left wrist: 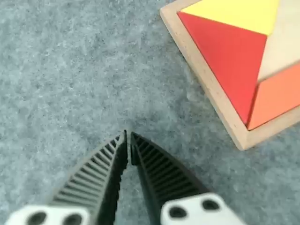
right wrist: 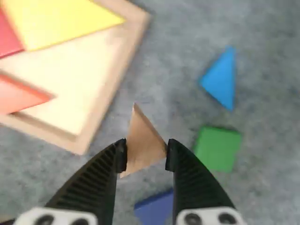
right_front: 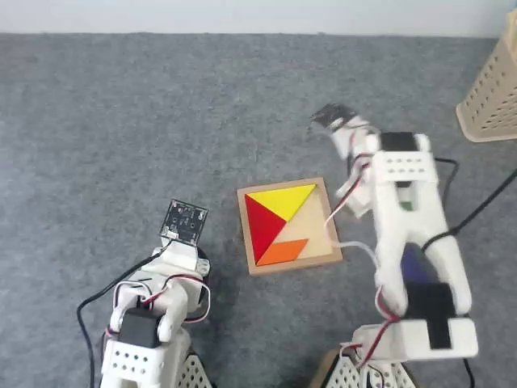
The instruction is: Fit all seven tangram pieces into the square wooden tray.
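While the left claw (left wrist: 128, 135) is closed on nothing, the right claw (right wrist: 145, 145) pinches 1 tan triangle (right wrist: 140, 136) beside the tray (right wrist: 107, 93).

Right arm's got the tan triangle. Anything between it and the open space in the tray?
Nothing visible does. The tan triangle in the right gripper sits just outside the tray; only the tray's own rim lies before its bare floor. The blue triangle, green square and dark blue piece lie on the triangle's other side.
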Motion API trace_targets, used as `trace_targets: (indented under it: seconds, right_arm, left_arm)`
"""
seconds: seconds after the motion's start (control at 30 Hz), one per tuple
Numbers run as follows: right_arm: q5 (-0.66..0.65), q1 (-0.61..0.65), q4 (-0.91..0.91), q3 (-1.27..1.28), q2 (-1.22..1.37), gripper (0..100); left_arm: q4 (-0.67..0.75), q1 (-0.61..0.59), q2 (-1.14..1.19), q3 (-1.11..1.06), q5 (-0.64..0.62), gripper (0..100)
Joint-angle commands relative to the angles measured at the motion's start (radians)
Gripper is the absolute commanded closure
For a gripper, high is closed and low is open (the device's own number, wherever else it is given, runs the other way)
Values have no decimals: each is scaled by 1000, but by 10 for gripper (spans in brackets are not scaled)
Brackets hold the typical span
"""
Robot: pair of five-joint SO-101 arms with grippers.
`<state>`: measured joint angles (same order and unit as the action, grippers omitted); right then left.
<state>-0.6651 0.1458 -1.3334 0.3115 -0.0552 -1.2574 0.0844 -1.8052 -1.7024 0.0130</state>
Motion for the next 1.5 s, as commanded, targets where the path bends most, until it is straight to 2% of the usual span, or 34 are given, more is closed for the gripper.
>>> trace_targets:
  seconds: [0.0, 0.2, 0.53, 0.83, 1.13, 1.47]
  right_arm:
    - [-54, 130, 24, 81, -128, 969]
    - [-147, 275, 143, 264, -220, 969]
    - [-279, 390, 248, 276, -131, 991]
    - [-292, 395, 280, 189, 31, 990]
    - [-293, 397, 277, 117, 73, 987]
    - [-431, 450, 252, 114, 73, 986]
  left_arm:
    - [-6, -6, -20, 18, -9, 988]
    - [-6, -6, -20, 18, -9, 988]
    - [-6, -6, -20, 18, -9, 988]
    - [-6, -6, -20, 18, -9, 988]
    - [-6, -6, -20, 18, -9, 988]
    - [-6, -6, -20, 18, -9, 988]
